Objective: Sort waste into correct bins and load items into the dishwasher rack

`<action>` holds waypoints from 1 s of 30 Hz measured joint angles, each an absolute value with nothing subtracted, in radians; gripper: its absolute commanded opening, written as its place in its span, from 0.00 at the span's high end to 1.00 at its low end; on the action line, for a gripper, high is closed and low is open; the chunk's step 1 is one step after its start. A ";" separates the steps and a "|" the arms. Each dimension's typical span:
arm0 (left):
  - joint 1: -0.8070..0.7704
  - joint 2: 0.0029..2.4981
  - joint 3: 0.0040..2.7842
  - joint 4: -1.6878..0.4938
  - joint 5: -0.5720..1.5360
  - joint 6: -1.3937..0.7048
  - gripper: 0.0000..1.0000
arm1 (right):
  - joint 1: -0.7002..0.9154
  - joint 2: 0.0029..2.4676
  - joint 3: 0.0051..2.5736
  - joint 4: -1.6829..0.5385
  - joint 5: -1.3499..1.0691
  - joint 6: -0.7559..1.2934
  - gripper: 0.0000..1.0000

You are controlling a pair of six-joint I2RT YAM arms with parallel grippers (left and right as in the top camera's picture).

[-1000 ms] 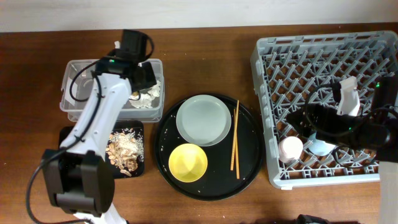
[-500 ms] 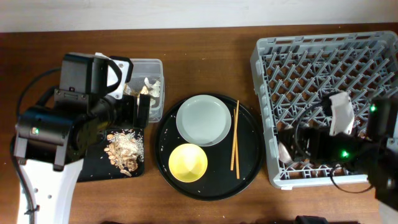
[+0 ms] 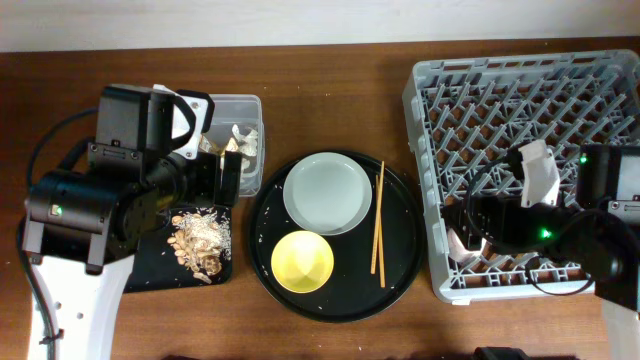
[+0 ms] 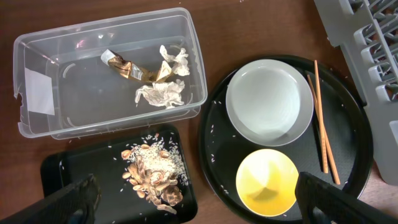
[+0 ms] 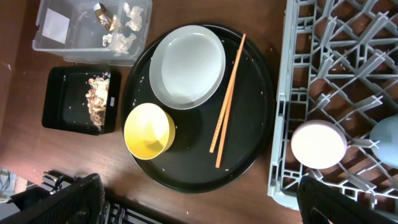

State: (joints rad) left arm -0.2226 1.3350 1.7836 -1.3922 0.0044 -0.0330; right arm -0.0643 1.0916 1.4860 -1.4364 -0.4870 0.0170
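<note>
Both grippers hang high above the table, open and empty. Under my left gripper (image 4: 196,186) lie the clear tub (image 4: 56,124) with crumpled tissue (image 4: 163,93) and a shiny wrapper (image 4: 127,70), and the shallow black tray (image 4: 74,171) with food scraps (image 4: 152,171). The grey-green plate (image 3: 326,192), yellow bowl (image 3: 302,262) and chopsticks (image 3: 377,225) rest on a round black tray (image 3: 262,230). My right gripper (image 5: 200,185) is above the front-left corner of the dishwasher rack (image 3: 520,90). A pink cup (image 5: 318,144) and a light-blue cup (image 5: 387,137) sit in the rack.
In the overhead view the left arm (image 3: 110,200) covers much of the tub and the shallow tray. The right arm (image 3: 560,220) hides the rack's front right part. Bare wooden table (image 3: 330,110) lies between tub, round tray and rack.
The left arm has pulled up and back from the clear tub, its jaws opening wide. The right arm has stayed high over the rack, leaving the cups there.
</note>
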 measured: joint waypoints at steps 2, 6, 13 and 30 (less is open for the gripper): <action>-0.223 1.335 1.784 -1.392 0.004 -0.033 0.01 | -0.064 1.116 1.486 -1.436 -0.487 0.017 0.02; -0.223 1.335 1.784 -1.392 0.004 -0.033 0.01 | -0.064 1.174 1.486 -1.436 -0.487 0.017 0.02; -0.223 1.183 1.655 -1.308 -0.013 -0.015 0.01 | -0.064 1.319 1.486 -1.433 -0.487 0.018 0.02; -0.221 0.080 0.129 -0.179 0.020 0.048 0.01 | -0.064 1.695 1.486 -1.432 -0.486 0.017 0.02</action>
State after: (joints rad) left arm -0.2214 0.0799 0.1287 -0.1791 0.0200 0.0479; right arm -0.0635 1.6955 1.4864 -1.4322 -0.4862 0.0174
